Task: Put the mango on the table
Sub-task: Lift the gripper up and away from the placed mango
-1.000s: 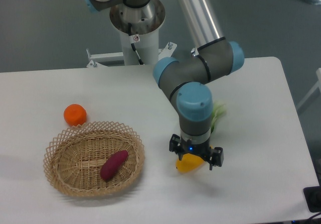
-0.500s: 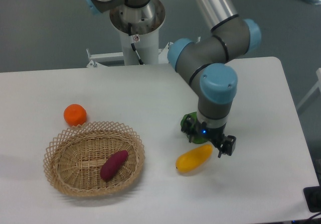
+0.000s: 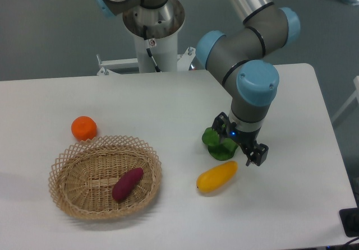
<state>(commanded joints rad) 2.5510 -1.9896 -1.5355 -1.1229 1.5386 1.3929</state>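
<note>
I see the mango (image 3: pixel 217 176) lying on the white table (image 3: pixel 168 104) at lower centre-right, my gripper (image 3: pixel 239 147) just above it with fingers spread and empty, the wicker basket (image 3: pixel 105 176) at lower left.

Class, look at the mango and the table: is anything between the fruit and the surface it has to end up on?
Nothing visible. The mango lies directly on the white table, clear of the wicker basket. The gripper is above and beside it, not holding it, with a green leafy vegetable partly behind the gripper.
</note>
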